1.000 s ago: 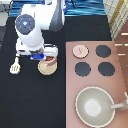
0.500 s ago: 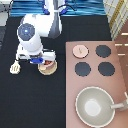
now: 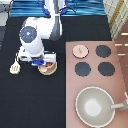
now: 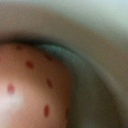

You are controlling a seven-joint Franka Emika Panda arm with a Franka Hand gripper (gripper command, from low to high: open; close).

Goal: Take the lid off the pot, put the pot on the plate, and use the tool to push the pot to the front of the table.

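**Gripper setting pot on plate**

On the black table (image 3: 30,95), the plate (image 3: 49,70) lies just left of the stove counter (image 3: 95,85) in the exterior view. The gripper is setting the pot (image 3: 48,65) on it. The lid (image 3: 80,50) rests on the counter; the tool (image 3: 15,67) lies left of the plate.

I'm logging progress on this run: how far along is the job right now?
Done: the lid is off and lies on the stove counter.
In hand: the gripper is setting the pot on the plate.
Left: the tool lies untouched on the exterior view's left; the pot is not pushed yet.
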